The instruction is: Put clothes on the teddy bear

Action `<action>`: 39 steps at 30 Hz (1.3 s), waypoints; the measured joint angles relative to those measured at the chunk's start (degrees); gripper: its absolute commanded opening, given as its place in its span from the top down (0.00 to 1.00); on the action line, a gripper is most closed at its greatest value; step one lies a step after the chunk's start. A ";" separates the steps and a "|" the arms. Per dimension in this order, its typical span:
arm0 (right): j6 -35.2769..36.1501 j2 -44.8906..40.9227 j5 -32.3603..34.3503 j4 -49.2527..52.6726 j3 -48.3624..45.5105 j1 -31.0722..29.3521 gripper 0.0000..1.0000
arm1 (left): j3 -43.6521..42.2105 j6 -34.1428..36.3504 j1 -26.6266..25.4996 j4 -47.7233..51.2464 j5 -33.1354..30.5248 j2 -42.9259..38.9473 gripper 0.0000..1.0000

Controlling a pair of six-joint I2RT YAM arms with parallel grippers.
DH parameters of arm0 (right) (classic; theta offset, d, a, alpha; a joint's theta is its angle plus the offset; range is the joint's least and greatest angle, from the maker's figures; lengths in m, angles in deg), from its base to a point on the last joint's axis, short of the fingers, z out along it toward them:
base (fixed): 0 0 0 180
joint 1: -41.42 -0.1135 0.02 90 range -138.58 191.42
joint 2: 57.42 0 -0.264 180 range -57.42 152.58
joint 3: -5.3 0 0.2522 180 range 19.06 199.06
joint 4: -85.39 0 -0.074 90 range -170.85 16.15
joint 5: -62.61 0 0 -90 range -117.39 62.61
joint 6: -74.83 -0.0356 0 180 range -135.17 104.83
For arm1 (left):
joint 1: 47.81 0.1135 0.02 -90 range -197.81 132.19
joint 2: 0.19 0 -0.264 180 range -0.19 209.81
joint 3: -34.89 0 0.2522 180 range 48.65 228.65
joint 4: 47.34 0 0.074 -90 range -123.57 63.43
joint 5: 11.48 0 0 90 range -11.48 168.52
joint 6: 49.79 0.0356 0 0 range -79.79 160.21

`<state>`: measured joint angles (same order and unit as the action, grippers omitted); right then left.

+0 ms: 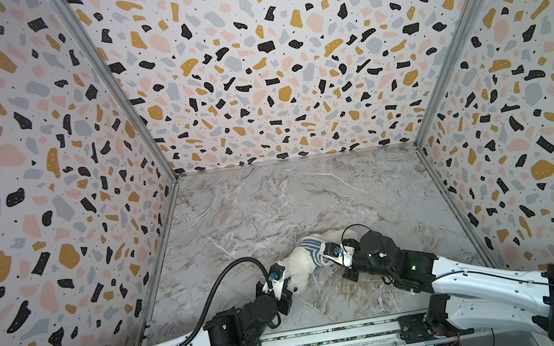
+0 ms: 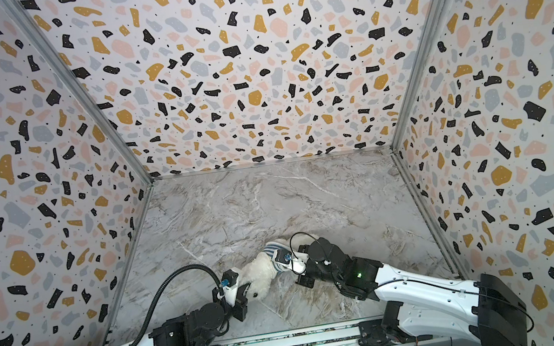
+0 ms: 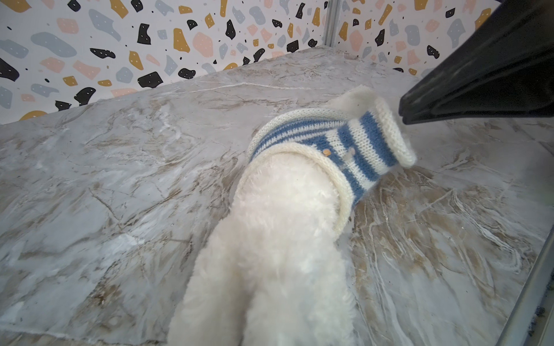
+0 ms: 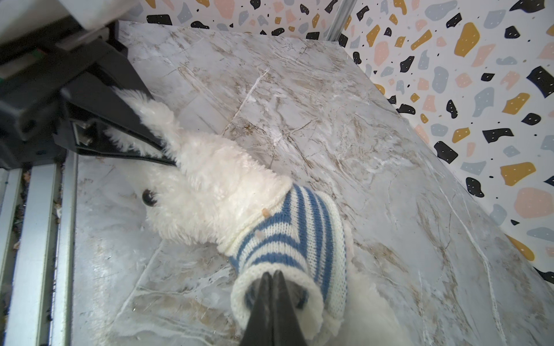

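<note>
One teddy bear (image 1: pixel 299 268) lies on the marble table (image 1: pixel 272 200) near its front edge, between two grippers. One blue-and-white striped sweater (image 1: pixel 310 250) sits round its body. The left gripper (image 4: pixel 163 149) has its fingers clamped on head fur. The right gripper (image 4: pixel 274 274) has its fingers pressed together at the sweater's cream hem; whether knit is caught between them cannot be told.

White fluffy teddy bear (image 1: pixel 300 270) lies flat at lower centre of both top views. A blue-and-white striped knit shirt (image 1: pixel 310 248) sits bunched around its torso, head end bare.
</note>
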<state>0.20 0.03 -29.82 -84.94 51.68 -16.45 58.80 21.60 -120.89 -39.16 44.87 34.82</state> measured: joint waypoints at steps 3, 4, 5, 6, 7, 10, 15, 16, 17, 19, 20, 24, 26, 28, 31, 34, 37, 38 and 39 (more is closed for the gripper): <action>0.50 0.72 0.04 -0.22 -0.04 0.13 1.00 | 0.00 0.00 0.00 0.00 0.20 -0.44 1.00; 0.61 0.70 0.09 -0.37 -0.28 0.17 1.00 | 0.00 0.00 0.00 0.04 0.20 -0.57 1.00; 0.66 0.63 0.13 -0.46 -0.50 0.17 1.00 | 0.02 0.00 0.00 0.04 0.20 -0.66 1.00; 0.74 0.50 0.26 -0.61 -0.90 0.17 1.00 | 0.00 0.00 0.00 0.04 0.20 -0.72 1.00; 0.81 0.35 0.33 -0.70 -1.22 0.17 1.00 | 0.00 0.00 0.00 0.04 0.22 -0.76 1.00; 0.90 -0.20 0.70 -0.68 -2.43 0.17 1.00 | 0.00 0.00 0.00 0.09 0.26 -0.90 1.00; 1.46 -0.11 0.96 -1.73 -3.32 0.17 0.92 | 0.00 0.02 0.00 0.11 0.42 -0.87 1.00; 1.60 -0.02 1.09 -2.05 -3.32 0.17 0.90 | 0.00 0.02 0.00 0.11 0.44 -0.87 1.00; 1.75 0.17 1.27 -2.58 -3.32 0.17 0.88 | 0.00 0.02 0.00 0.11 0.46 -0.87 1.00; 2.12 0.85 1.68 -3.63 -3.32 0.17 0.84 | 0.00 0.02 0.00 0.09 0.66 -0.87 1.00; 2.25 1.42 1.86 -4.15 -3.32 0.17 0.82 | 0.00 0.04 0.00 0.11 0.79 -0.87 1.00; 3.23 4.39 2.73 -5.68 -3.30 0.26 0.74 | 0.00 0.20 0.00 0.13 1.55 -0.87 1.00; 3.89 5.99 3.32 -5.81 -3.17 0.26 0.70 | 0.00 0.44 0.00 0.22 1.73 -0.85 1.00; 4.35 7.32 3.87 -5.81 -2.86 0.26 0.65 | 0.02 0.68 0.00 0.39 1.77 -0.85 1.00; 4.94 8.22 4.92 -5.99 -2.49 0.26 0.57 | 0.00 1.03 0.02 0.42 1.97 -0.85 1.00; 5.46 8.31 5.68 -6.69 -2.47 0.26 0.51 | 0.02 1.18 0.07 0.37 2.43 -0.70 1.00; 5.79 9.57 6.29 -7.76 -2.34 0.31 0.53 | 0.02 1.38 0.09 0.33 3.08 -0.37 1.00; 6.03 10.38 6.34 -8.15 -2.23 0.35 0.56 | 0.02 1.46 0.11 0.31 3.23 -0.22 1.00; 6.27 11.13 6.34 -8.37 -2.08 0.39 0.59 | 0.04 1.49 0.11 0.33 3.41 -0.09 1.00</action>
<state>6.48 11.15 -23.48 -93.31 49.60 -16.06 58.84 23.09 -120.78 -38.83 48.28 34.73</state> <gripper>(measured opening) 0.452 0.074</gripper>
